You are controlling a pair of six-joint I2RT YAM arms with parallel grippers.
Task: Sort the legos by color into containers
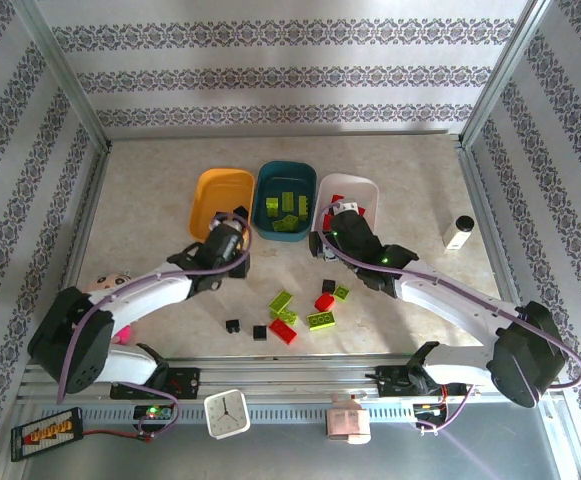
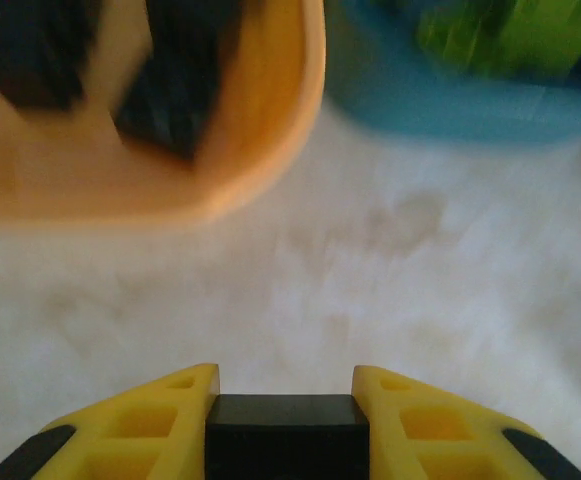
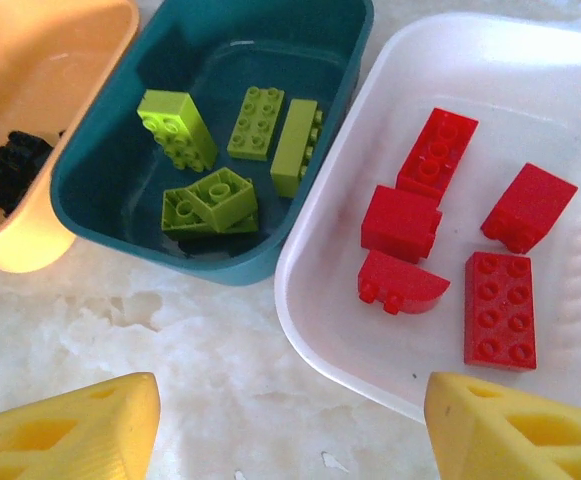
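From above, the orange tray (image 1: 220, 195), teal tray (image 1: 286, 168) and white tray (image 1: 350, 185) sit side by side at 12 o'clock on the table (image 1: 140, 200). Loose bricks (image 1: 300, 308) in red, green and black are scattered at 6 o'clock of them. The left gripper (image 1: 233, 235) hangs at the orange tray's 5 o'clock corner, and the right gripper (image 1: 342, 217) at the white tray's 6 o'clock edge. In the left wrist view the jaws pinch a black brick (image 2: 286, 435), with the orange tray at 11 o'clock. In the right wrist view the jaws stand wide with nothing between them. Green bricks (image 3: 210, 195) lie in the teal tray and five red bricks (image 3: 400, 222) in the white one.
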